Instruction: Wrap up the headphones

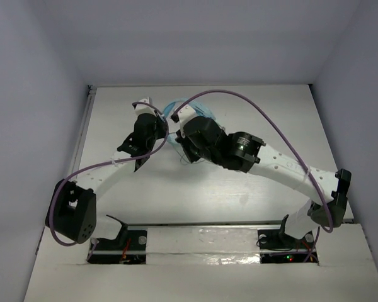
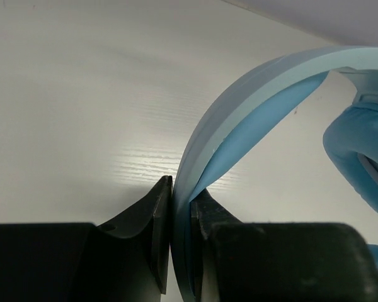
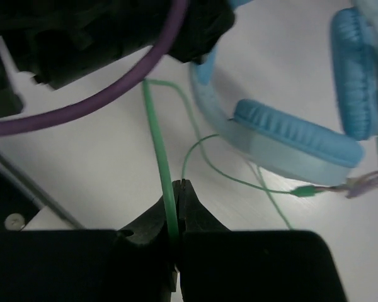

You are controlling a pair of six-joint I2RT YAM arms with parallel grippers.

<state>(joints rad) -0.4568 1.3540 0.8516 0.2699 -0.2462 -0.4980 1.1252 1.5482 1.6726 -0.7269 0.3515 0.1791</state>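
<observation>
Far centre of white wood-grain table (image 1: 239, 189): light blue over-ear padded headphones (image 1: 198, 112), mostly hidden under both arm tips in top view. Left black two-finger gripper (image 2: 181, 192) clamped on the pale blue headband (image 2: 239, 88), one finger pressed against each face, band arching up and right toward a blue ear cushion (image 2: 359, 157). Right black two-finger gripper (image 3: 177, 189) pinched tight on the thin pale green cable (image 3: 156, 126), cable running up from the fingertips toward the headband. More loose green cable hanging in the air beside the near ear cup (image 3: 290, 141), ending in a small plug (image 3: 309, 191) just beside that cup. Second ear cup (image 3: 353, 75) at upper right of right wrist view. Thick purple robot-arm cable (image 3: 82, 119) crossing upper left there, blurred.
</observation>
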